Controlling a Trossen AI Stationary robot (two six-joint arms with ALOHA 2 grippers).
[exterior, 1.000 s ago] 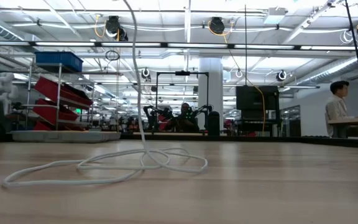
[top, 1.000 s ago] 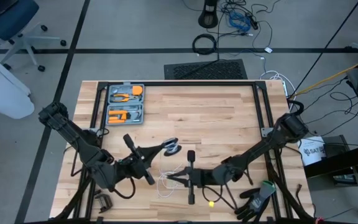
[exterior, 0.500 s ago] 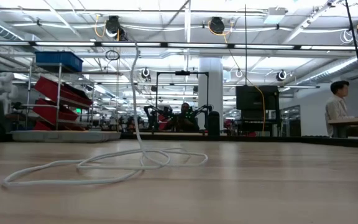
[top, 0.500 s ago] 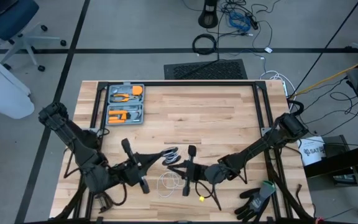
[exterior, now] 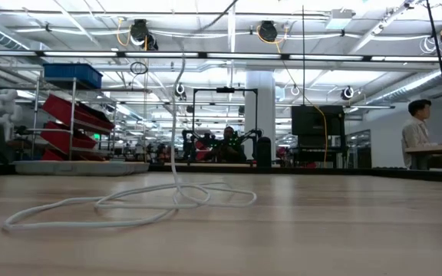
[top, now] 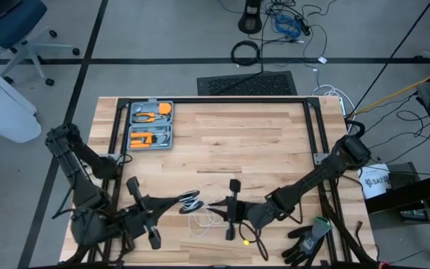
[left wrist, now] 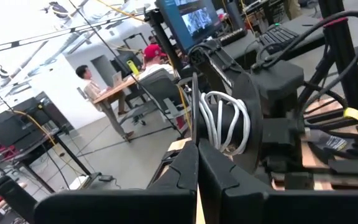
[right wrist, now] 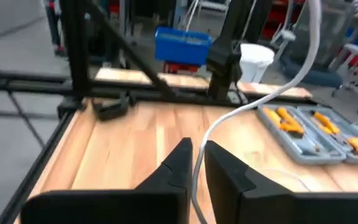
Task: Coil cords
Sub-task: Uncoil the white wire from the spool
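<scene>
Both grippers work near the table's front edge. The left gripper (top: 187,202) pinches the reel (left wrist: 224,122) with fingers fully closed. The right gripper (right wrist: 195,163) has fingers slightly apart around the white cord (right wrist: 253,98).

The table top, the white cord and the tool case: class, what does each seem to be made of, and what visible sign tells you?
Table top: likely wood, light planks with grain lines, smooth low-sheen finish.
White cord: probably plastic- or rubber-sheathed cable; it bends into soft loops and looks smooth and matte.
Tool case: seemingly moulded grey plastic, with shaped recesses holding orange-handled tools.
</scene>
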